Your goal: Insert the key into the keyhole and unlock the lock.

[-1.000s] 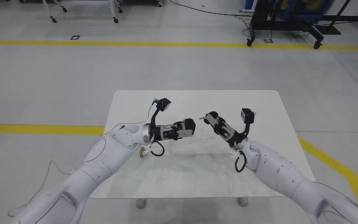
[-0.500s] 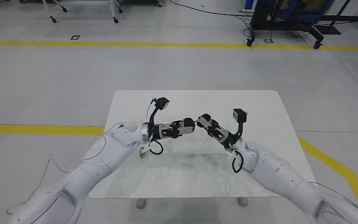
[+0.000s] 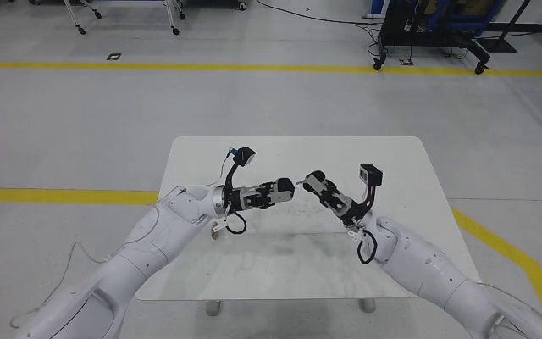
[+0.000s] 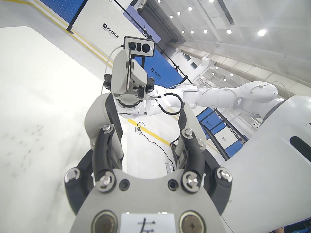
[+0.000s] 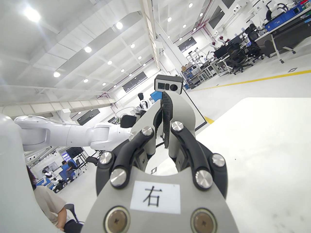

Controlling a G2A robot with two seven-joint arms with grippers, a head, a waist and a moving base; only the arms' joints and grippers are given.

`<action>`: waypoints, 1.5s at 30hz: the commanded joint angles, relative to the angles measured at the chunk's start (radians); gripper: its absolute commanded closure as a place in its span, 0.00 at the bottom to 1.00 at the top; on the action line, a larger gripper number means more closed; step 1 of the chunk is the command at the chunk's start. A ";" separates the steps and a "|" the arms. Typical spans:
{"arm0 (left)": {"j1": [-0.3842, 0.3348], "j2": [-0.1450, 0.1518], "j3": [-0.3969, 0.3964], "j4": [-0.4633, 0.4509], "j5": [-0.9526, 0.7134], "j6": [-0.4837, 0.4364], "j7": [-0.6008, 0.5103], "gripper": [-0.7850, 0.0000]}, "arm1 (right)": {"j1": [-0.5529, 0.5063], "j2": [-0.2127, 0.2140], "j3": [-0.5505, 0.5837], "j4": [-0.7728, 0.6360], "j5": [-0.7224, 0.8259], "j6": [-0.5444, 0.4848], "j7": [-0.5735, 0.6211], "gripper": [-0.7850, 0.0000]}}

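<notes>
while the right gripper has its jaws closed, the two black ribbed pads pressed flat against each other along their length, the left gripper has its jaws spread wide, with open space between its two fingers. whether a key is pinched between the closed pads cannot be told from these views, and the lock cannot be made out either. seen from the left wrist, the right gripper sits farther off, framed in the gap between the left fingers, its white fingers together and turned nearly edge-on, with a small black camera mounted just above it. seen from the right wrist, the matching camera of the left arm shows just past the closed tips. from above, the two grippers point at each other tip to tip over the middle of the white table: the left gripper on the robot's left side, the right gripper just beside it on the right, near but with a thin gap between them. both arms come in from the near edge of the table and bend inward, so that the wrists angle toward each other. the table top carries faint grey scuff marks near the left gripper. around the table lies a pale grey floor crossed by yellow lines.
</notes>
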 commanded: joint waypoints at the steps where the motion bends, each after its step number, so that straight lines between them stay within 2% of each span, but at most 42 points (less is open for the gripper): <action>1: 0.002 0.000 -0.003 -0.001 0.002 0.000 0.000 0.50 | 0.000 -0.002 -0.007 0.001 0.026 0.000 0.040 1.00; 8: 0.015 -0.002 -0.034 -0.001 0.035 0.000 0.000 0.63 | 0.010 -0.014 0.006 0.014 0.101 0.000 0.131 1.00; 18: 0.029 -0.012 -0.060 0.004 0.065 0.000 0.000 0.67 | -0.012 -0.026 0.059 0.012 0.135 0.000 0.216 1.00; 24: 0.030 -0.019 -0.062 0.020 0.066 0.000 0.000 0.85 | -0.020 -0.039 0.084 0.015 0.151 0.000 0.267 1.00; 31: 0.024 -0.028 -0.055 0.041 0.051 0.000 0.000 0.80 | -0.033 -0.052 0.113 0.018 0.174 0.000 0.339 1.00; 34: 0.021 -0.031 -0.052 0.046 0.050 0.000 0.000 0.84 | -0.038 -0.058 0.126 0.022 0.186 0.000 0.367 1.00; 39: 0.017 -0.033 -0.047 0.054 0.048 0.000 0.000 1.00 | -0.047 -0.068 0.152 0.024 0.206 0.000 0.412 1.00; 45: 0.013 -0.037 -0.041 0.061 0.041 0.000 0.000 1.00 | -0.060 -0.079 0.182 0.025 0.221 0.000 0.475 1.00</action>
